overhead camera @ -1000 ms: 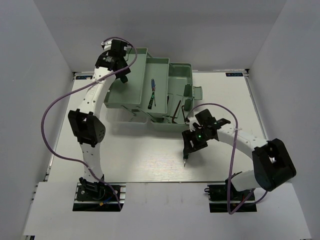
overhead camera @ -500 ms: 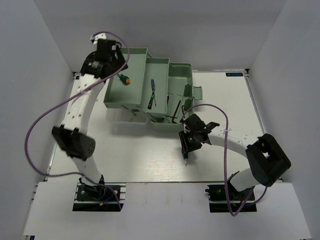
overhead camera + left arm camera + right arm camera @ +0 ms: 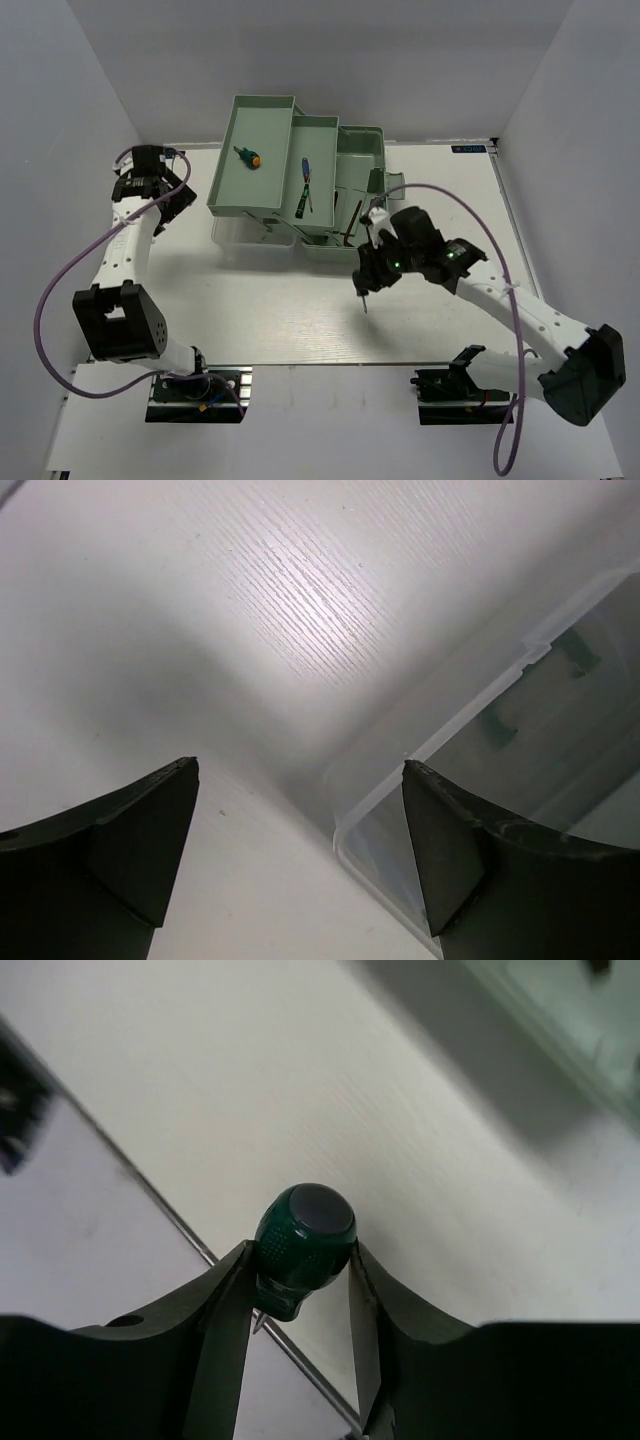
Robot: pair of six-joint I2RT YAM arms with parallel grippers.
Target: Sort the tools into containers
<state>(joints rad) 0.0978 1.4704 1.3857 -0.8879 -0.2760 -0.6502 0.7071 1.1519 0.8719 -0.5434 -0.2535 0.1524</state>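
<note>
Screwdriver (image 3: 366, 300), dark green handle.

Top view: the screwdriver is clamped in the right tool (image 3: 373, 277), over the worktop (image 3: 280, 320) near its middle. Whether the tip touches down cannot be told. Its long axis runs roughly 12 to 6, with the bare tip toward 6 o'clock. The trays (image 3: 322, 150) lie at 11 to 12 o'clock of it, the nearest just beyond the tool, so the carry probably goes that way. The left tool (image 3: 150, 187) sits well apart, at 9 o'clock of the trays, which makes the right arm the nearer.

Left wrist view: the left tool's jaws are spread with nothing between them. The corner of a clear bin (image 3: 470, 780) shows at 4 o'clock.

Right wrist view: both fingers (image 3: 225, 1310) pinch the handle. Its rounded butt faces the lens, so the axis runs away toward the worktop.
</note>
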